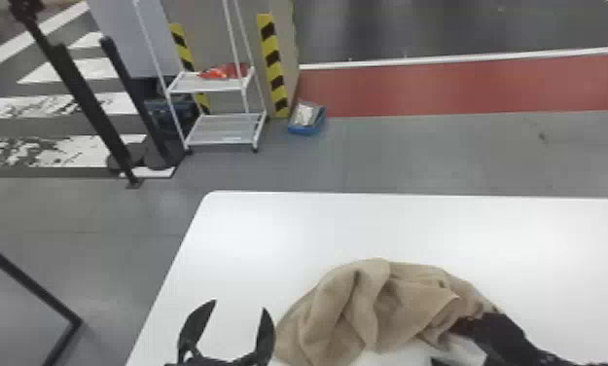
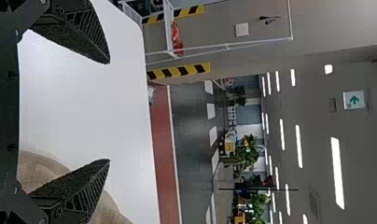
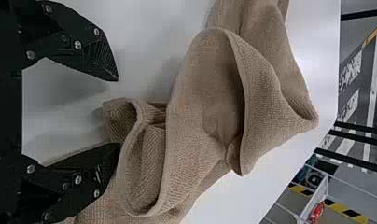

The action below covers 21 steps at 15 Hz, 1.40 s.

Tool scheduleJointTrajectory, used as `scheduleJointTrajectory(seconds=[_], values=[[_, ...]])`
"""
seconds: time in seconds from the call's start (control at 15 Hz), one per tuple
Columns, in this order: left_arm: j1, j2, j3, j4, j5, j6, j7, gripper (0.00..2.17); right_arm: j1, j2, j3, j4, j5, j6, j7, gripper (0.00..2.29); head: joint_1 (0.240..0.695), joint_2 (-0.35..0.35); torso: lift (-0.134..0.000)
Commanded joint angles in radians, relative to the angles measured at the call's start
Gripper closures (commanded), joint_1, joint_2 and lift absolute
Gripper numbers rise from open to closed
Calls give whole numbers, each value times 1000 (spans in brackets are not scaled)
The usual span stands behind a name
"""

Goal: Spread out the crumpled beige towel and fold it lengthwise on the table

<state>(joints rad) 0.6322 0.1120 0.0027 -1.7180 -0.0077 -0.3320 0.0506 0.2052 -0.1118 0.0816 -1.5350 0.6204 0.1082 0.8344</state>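
With the towel's centre taken as the dial and 12 o'clock set toward the table's far edge, the beige towel [image 1: 339, 306] lay crumpled on the white table [image 1: 249, 233] – raised folds across its middle, a looped hem near 4 o'clock. The left gripper [image 1: 240, 305] was located at 9 o'clock, just beside the towel; its fingers were spread with a wide gap. The right gripper [image 1: 442, 344] was located at 4 o'clock; its fingers were likewise spread – one at the towel's folds, the other above the table. The table's rounded far corner lay at 10 o'clock. A white rack [image 1: 227, 129] stood beyond it at 11 o'clock.
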Motion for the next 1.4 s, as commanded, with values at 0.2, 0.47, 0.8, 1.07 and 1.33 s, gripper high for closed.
scheduleJointTrajectory(seconds=[0.2, 0.47, 0.8, 1.07, 1.33], values=[[1, 2, 0, 0, 0, 0, 0, 137, -24, 9, 13, 27, 5, -11, -12, 1106, 695, 208, 0], [3, 3, -1, -3, -3, 3, 0, 137, -17, 8, -48, -20, -71, -44, 6, 1416, 695, 209, 0], [3, 5, -1, -5, -6, 6, 0, 137, -44, 11, -207, -169, -168, 41, 94, 1416, 695, 143, 0], [3, 5, -1, 0, -5, 6, 0, 137, -90, 29, -272, -218, -226, 81, 95, 1413, 695, 76, 0], [1, 5, 0, 1, -3, 3, 0, 137, -112, 29, -200, -159, -76, 78, 77, 1187, 695, 56, 0]])
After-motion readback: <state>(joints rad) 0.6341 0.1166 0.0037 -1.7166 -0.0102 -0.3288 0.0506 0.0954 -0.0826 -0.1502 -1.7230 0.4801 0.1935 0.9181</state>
